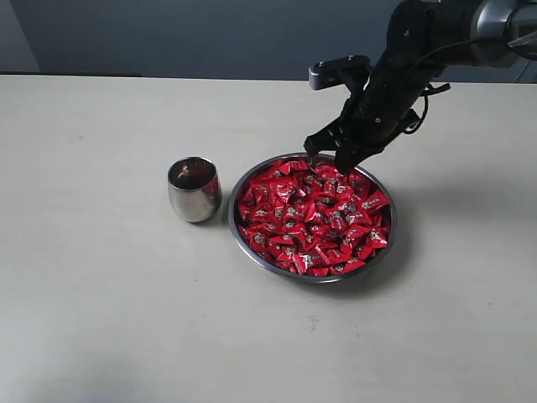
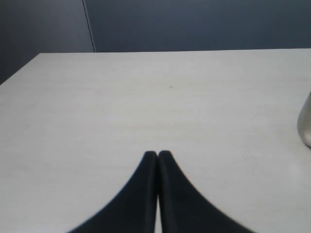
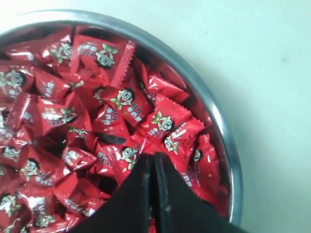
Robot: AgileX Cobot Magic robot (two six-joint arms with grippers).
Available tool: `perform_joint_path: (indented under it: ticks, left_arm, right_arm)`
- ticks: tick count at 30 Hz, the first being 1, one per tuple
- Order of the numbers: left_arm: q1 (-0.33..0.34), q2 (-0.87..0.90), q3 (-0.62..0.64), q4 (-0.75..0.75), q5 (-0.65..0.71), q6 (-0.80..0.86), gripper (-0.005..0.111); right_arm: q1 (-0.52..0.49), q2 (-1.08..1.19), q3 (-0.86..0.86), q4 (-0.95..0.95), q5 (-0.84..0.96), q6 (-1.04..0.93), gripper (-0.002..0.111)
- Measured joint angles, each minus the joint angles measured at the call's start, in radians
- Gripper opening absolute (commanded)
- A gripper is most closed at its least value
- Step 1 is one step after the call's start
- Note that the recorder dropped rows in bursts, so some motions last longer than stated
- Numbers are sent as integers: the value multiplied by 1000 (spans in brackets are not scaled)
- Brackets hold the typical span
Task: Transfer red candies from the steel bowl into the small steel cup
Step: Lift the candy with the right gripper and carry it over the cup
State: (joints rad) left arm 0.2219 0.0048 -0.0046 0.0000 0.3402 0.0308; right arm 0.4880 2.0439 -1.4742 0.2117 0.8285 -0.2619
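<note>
The steel bowl (image 1: 312,278) sits right of centre, heaped with red candies (image 1: 310,218). The small steel cup (image 1: 194,190) stands just to its left, apart from the rim. My right gripper (image 1: 334,161) hangs over the bowl's far edge. In the right wrist view it (image 3: 152,156) is shut, tips together just above the candies (image 3: 121,102) near the rim (image 3: 214,104); no candy shows between the tips. My left gripper (image 2: 157,154) is shut over bare table, with the cup's side (image 2: 306,124) at the frame edge. It is outside the exterior view.
The pale table (image 1: 101,294) runs wide to the left and front of the cup and bowl. A dark wall (image 1: 210,34) stands behind the table's far edge. The right arm (image 1: 436,42) reaches in from the upper right.
</note>
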Motion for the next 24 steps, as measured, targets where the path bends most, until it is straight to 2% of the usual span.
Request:
perform_joint_path:
  ticks: [6, 12, 20, 24]
  left_arm:
    - [0, 0, 0, 0, 0, 0, 0]
    - [0, 0, 0, 0, 0, 0, 0]
    - [0, 0, 0, 0, 0, 0, 0]
    - [0, 0, 0, 0, 0, 0, 0]
  right_arm:
    - [2, -23, 0, 103, -4, -17, -1]
    - [29, -33, -10, 316, -43, -174, -1]
    - [174, -33, -141, 383, -152, -210, -1]
    - [226, 9, -253, 391, -124, -210, -1]
